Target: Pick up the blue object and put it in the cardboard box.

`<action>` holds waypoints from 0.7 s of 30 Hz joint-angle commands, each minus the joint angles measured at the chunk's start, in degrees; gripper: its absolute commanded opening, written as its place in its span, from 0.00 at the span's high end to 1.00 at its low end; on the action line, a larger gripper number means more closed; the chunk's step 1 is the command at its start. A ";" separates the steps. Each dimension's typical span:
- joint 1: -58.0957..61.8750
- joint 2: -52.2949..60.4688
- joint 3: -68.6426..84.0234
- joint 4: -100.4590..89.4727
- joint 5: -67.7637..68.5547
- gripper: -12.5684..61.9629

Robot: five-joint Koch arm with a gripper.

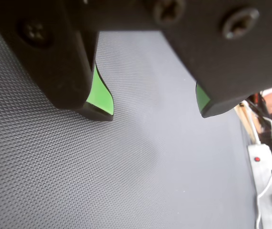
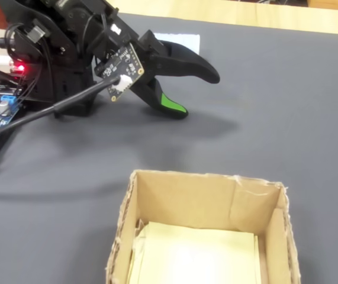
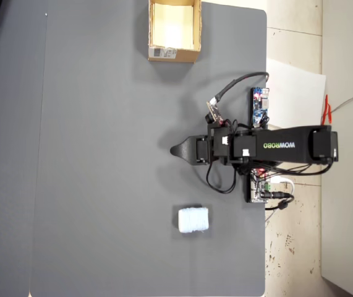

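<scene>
Overhead view: the blue object [image 3: 193,219] lies alone on the dark grey mat [image 3: 102,185], near the mat's right edge and low in the picture. It is a pale, almost whitish-blue rounded block with faint ribbed lines across it. Nothing touches it.

The gripper [image 3: 177,150] hangs above the mat, apart from the block and higher in the picture. The black arm [image 3: 275,146] reaches in level from the right, folded low over its base. In the wrist view the gripper [image 1: 157,112] shows two black jaws with green pads [image 1: 100,90], standing well apart with bare mat between them and nothing held. In the fixed view the gripper [image 2: 201,94] points right, one jaw above the other, just over the mat.

The cardboard box [image 3: 174,54] sits at the mat's top edge, well apart from arm and block, its white label facing down the picture. In the fixed view the box [image 2: 183,195] is open-topped, and a pale sheet [image 2: 195,254] lines its floor.
</scene>
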State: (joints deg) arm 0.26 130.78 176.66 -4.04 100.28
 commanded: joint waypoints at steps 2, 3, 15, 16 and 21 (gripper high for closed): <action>-0.09 5.10 1.85 2.99 1.93 0.38; -0.09 5.10 1.93 2.99 1.93 0.38; -0.18 5.10 2.02 2.90 1.85 0.38; -0.18 5.01 1.93 2.90 1.93 0.38; -0.35 5.10 0.70 4.92 2.37 0.38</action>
State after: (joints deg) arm 0.18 130.78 176.66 -3.96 100.37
